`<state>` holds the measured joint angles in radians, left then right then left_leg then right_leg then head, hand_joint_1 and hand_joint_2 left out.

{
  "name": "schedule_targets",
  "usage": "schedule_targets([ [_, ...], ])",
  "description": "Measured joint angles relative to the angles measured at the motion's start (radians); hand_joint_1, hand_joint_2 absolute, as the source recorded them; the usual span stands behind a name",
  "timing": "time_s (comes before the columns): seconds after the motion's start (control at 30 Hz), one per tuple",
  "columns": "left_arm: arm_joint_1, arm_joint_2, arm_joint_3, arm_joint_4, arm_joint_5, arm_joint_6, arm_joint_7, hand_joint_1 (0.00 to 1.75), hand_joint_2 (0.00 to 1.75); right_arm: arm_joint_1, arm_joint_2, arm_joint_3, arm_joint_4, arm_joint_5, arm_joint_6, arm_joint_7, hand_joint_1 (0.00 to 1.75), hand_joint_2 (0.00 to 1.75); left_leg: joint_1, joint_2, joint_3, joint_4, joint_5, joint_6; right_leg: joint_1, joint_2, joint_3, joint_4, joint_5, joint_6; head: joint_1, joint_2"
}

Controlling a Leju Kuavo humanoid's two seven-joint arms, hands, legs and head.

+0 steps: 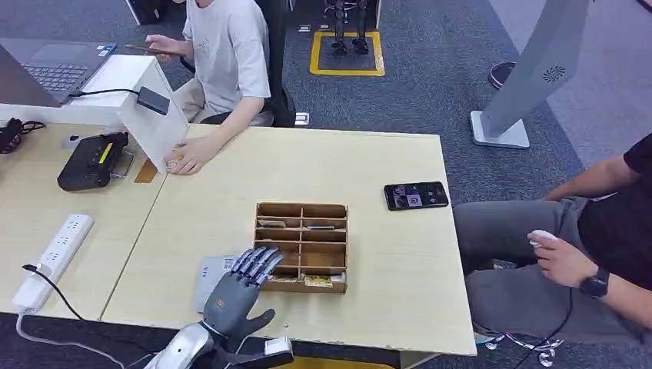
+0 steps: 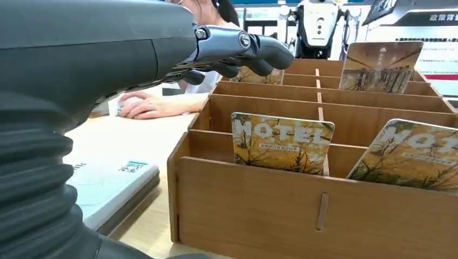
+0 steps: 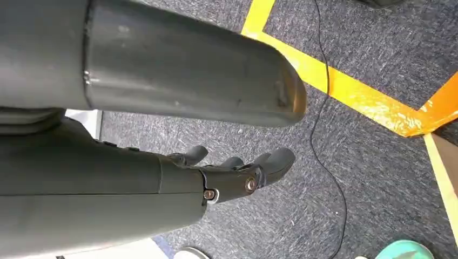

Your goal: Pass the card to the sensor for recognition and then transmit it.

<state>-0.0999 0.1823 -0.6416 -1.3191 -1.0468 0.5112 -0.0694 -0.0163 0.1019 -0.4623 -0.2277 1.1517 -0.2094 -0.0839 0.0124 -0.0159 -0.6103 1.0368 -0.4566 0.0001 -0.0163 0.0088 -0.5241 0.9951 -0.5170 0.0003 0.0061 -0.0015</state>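
A wooden card box [image 1: 301,246] with several compartments stands in the middle of the light table [image 1: 369,161]. Hotel cards stand upright in it: two yellow ones in its nearest row [image 2: 282,143] [image 2: 411,156], two more further back [image 2: 381,67]. My left hand [image 1: 240,288] hovers at the box's near left corner, fingers [image 2: 246,47] stretched out over the box's left side and holding nothing. Beneath the hand, beside the box, lies the flat grey-white sensor [image 1: 207,275] [image 2: 107,186]. My right hand [image 3: 232,174] hangs over the carpet, fingers loosely apart, empty.
A black phone [image 1: 415,195] lies right of the box. A person at the far side rests a hand [image 1: 187,157] on the table; another person [image 1: 592,254] sits at the right. On the left desk are a power strip [image 1: 52,261] and a black device [image 1: 91,161].
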Motion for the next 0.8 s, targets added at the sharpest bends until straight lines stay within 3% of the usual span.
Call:
schedule_targets([
  [0.8,-0.010,-0.005,-0.012,0.023,-0.046,0.009,0.014,0.00,1.75,-0.007,-0.001,0.031,0.000,-0.024,0.011,0.008,0.00,0.00,0.000,0.000,0.000,0.000,0.000,0.000,0.000,0.000,0.000,0.000,0.000,0.000,0.000,0.000],
])
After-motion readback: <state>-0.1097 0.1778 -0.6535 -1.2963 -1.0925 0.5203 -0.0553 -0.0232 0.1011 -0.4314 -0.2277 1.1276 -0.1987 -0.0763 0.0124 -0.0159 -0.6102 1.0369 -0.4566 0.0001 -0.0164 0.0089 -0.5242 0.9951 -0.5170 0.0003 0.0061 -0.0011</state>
